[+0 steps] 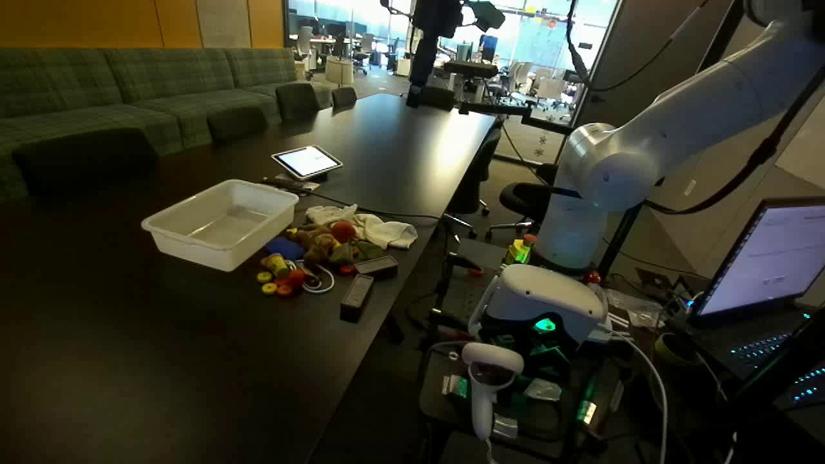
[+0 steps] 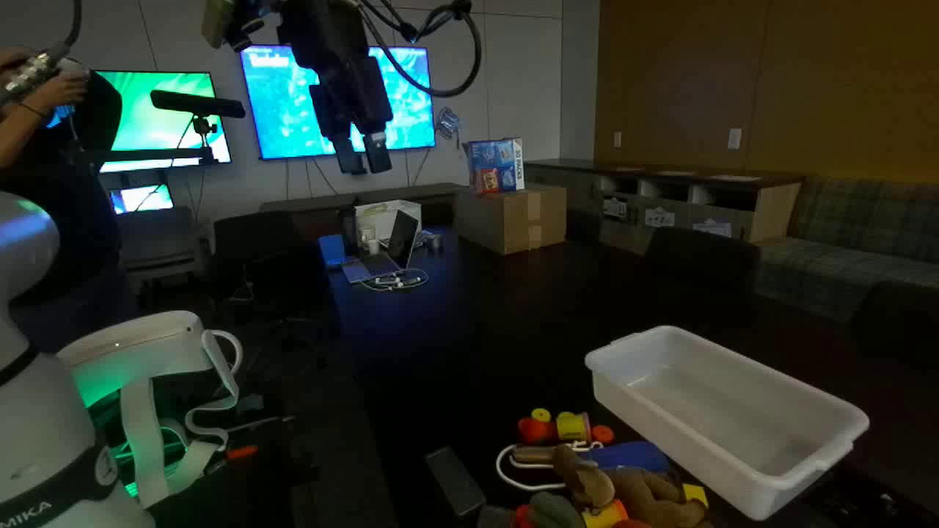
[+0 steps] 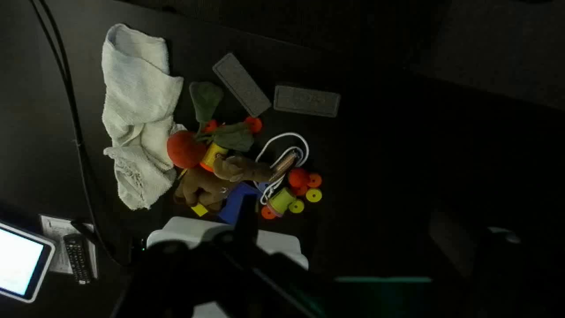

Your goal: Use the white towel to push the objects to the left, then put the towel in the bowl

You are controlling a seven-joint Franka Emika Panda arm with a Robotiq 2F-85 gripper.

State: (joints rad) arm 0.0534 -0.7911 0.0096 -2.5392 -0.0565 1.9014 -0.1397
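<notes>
"Wrist view, quick: where is the white towel lying?"

"On the dark table, rumpled, one end doubling over; it is sitting between a black cable and the heap; whether it is touching the orange ball, I'm not able to tell."

"What is making up the heap?"

"A brown plush toy, that ball with its green leaves, a blue item, a white cord and a spool are crowding together; yellow and orange discs are lying loose at the edge; two dark blocks are lying just beside, near each other."

"And the white bin?"

"It is standing upright just beside the heap in both exterior views; its inner floor is showing; the towel is lying outside it."

"And the gripper?"

"Its fingers are standing apart in an exterior view, tips pointing down; the gripper is hanging high, well apart from the heap; the bottom of the wrist view is showing just dark shapes, so I'm not judging from there."

"Surroundings?"

"A tablet is tilting on the table near the bin; a remote is lying close to it; a white headset is resting by the base of the arm; a person is standing behind the arm in an exterior view; two big screens are glowing there in the background."
</notes>
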